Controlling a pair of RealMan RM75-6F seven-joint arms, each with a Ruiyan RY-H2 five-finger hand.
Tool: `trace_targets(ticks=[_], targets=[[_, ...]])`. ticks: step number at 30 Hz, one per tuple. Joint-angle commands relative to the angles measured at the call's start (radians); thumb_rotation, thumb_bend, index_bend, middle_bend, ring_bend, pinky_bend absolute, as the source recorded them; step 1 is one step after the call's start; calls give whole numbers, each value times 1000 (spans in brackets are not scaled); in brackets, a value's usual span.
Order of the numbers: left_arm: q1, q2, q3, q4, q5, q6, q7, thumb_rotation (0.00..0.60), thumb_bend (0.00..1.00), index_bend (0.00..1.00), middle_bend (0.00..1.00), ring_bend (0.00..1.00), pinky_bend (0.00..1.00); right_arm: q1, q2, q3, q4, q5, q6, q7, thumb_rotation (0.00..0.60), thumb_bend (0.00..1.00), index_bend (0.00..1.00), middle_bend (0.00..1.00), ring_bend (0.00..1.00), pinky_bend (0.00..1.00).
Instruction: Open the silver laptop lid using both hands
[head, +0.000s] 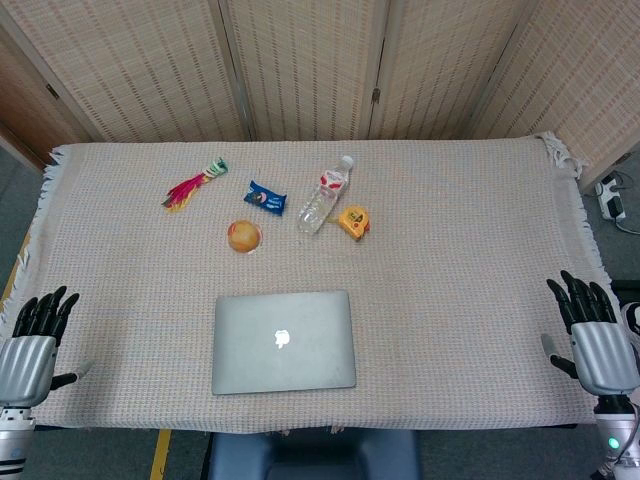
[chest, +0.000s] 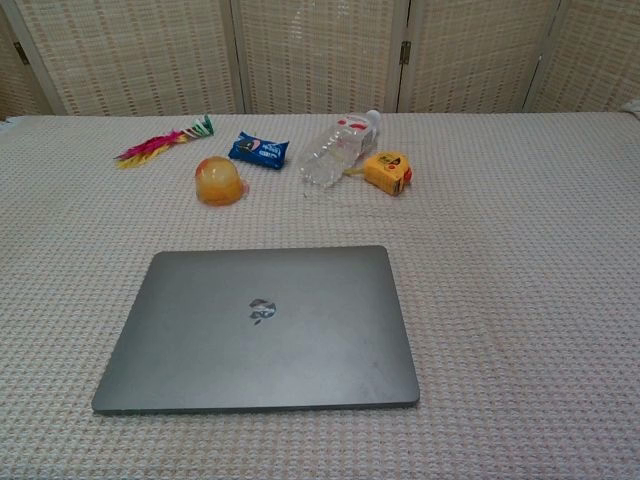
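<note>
The flat silver laptop (head: 284, 342) is seen lying closed near the tabletop's (head: 470, 250) front edge. The left hand (head: 33, 342) and right hand (head: 593, 335) are held released, fingers apart, at opposite sides, well apart from it.

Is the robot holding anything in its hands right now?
No, nothing. The left hand and right hand are both open at the table's edges, away from the closed laptop.

Both views are bright and evenly lit from above with soft, faint shadows, sharp throughout, a mild sheen on the laptop lid (chest: 262, 328), and slight wide-angle bowing of the table edges (head: 40, 200) in the head view.
</note>
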Motion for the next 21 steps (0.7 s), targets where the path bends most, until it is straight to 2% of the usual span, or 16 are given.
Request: trace_targets(ticks=[1,16,21], targets=[[-4,-4,-1,3,1,-3,0,600,196,10,0,0,0,2,1,1,-1,-2,-1,6,600,431,0,0,41,0],[-44,-11,1,17,53,-24,-25,600,195,14,0,0,0,-10,6,1,-6,-14,25,21,600,429,0,0,44,0],[-101,-14,-4,30,108,-61,-97,600,195,35,0,0,0,-8,8,2,-5,-19,25,29,600,428,0,0,46,0]])
